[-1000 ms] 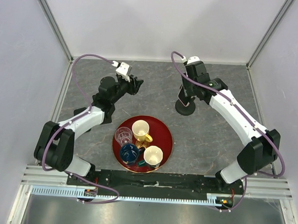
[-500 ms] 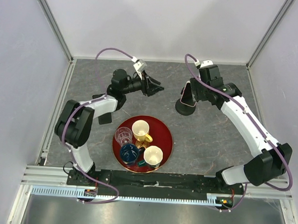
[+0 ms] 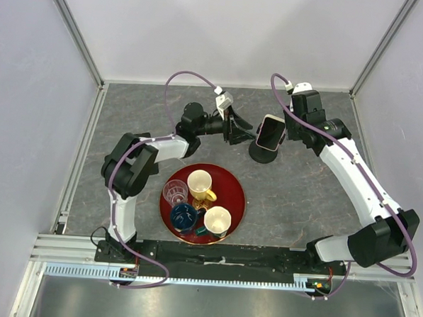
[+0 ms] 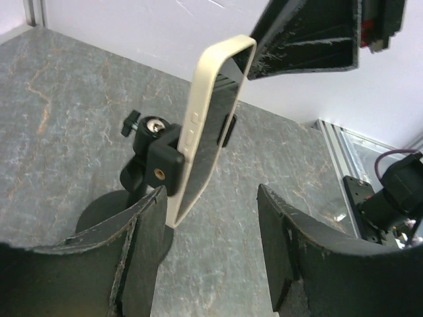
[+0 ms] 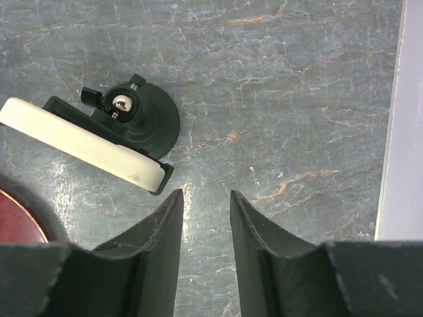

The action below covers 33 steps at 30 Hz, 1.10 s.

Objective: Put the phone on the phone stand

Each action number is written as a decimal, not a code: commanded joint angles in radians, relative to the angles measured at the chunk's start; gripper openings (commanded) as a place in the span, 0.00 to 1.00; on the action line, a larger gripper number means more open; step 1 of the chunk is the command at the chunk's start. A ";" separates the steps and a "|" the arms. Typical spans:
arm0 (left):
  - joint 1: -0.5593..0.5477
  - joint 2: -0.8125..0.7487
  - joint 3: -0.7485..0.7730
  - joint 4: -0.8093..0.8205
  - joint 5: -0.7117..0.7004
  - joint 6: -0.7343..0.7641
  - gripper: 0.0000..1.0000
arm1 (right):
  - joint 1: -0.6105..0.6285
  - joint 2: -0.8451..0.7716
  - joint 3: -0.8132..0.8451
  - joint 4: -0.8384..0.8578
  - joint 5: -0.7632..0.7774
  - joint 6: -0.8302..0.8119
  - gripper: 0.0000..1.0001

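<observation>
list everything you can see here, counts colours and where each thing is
phone: 1, black screen with pale rim, tilted in the stand's clamp
phone stand: 1, black, far centre-right of the table
tray: 1, red, round, near centre
cream cups: 2, on the tray
clear glass: 1, tray's left side
blue cup: 1, dark blue, tray's near left
table: 1, grey marbled
left gripper: 1, black, open, just left of the phone
right gripper: 1, black, open, empty, right of the stand
</observation>
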 commanded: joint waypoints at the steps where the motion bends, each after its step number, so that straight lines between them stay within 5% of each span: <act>1: -0.015 0.062 0.111 -0.028 -0.018 0.068 0.62 | -0.004 0.009 0.021 0.040 0.043 -0.003 0.39; 11: -0.018 0.131 0.215 -0.119 0.018 0.180 0.64 | -0.004 0.008 0.001 0.059 -0.049 -0.005 0.23; 17: -0.018 0.185 0.269 -0.047 0.123 0.104 0.64 | -0.004 -0.014 -0.009 0.059 -0.098 -0.001 0.19; 23: -0.027 0.229 0.316 -0.034 0.167 0.075 0.57 | -0.004 -0.022 -0.026 0.053 -0.147 0.012 0.18; 33: -0.038 0.232 0.316 -0.014 0.160 0.052 0.28 | -0.004 -0.026 -0.038 0.053 -0.147 0.022 0.20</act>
